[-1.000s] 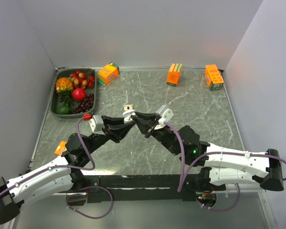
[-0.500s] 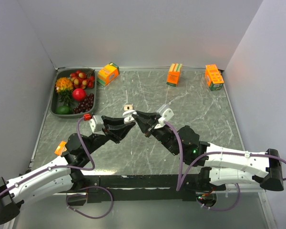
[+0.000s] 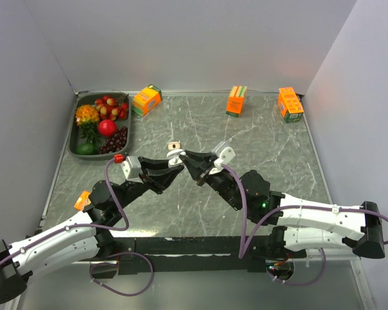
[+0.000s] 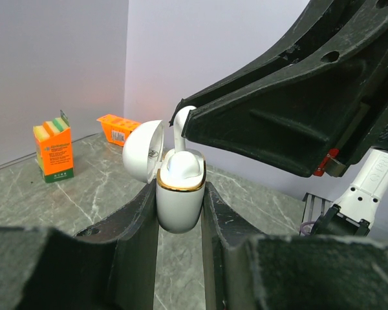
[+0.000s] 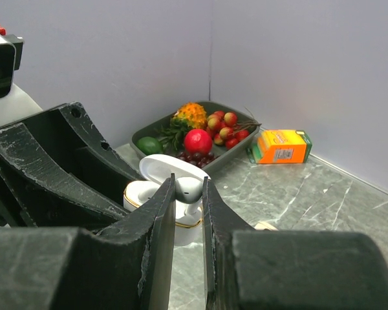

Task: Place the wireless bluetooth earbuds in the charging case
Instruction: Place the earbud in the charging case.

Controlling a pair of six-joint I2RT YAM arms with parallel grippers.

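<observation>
White glossy plastic charging case (image 4: 179, 205) with a gold rim, hinged lid (image 4: 142, 152) open: you have it held above the middle of the grey marble-pattern table (image 3: 258, 139), well away from every edge, with the left gripper (image 4: 180, 194) jaws clamped on its body. Right gripper (image 5: 187, 183) jaws are pinched on a small white plastic earbud (image 5: 190, 192), stem down at the case mouth. Change over the last second: almost none. Both tips sit where they were, the case perhaps a shade nearer the far edge. Reading: you are in fine alignment, earbud not visibly seated. Whether another earbud already fills the case, cannot tell.
</observation>
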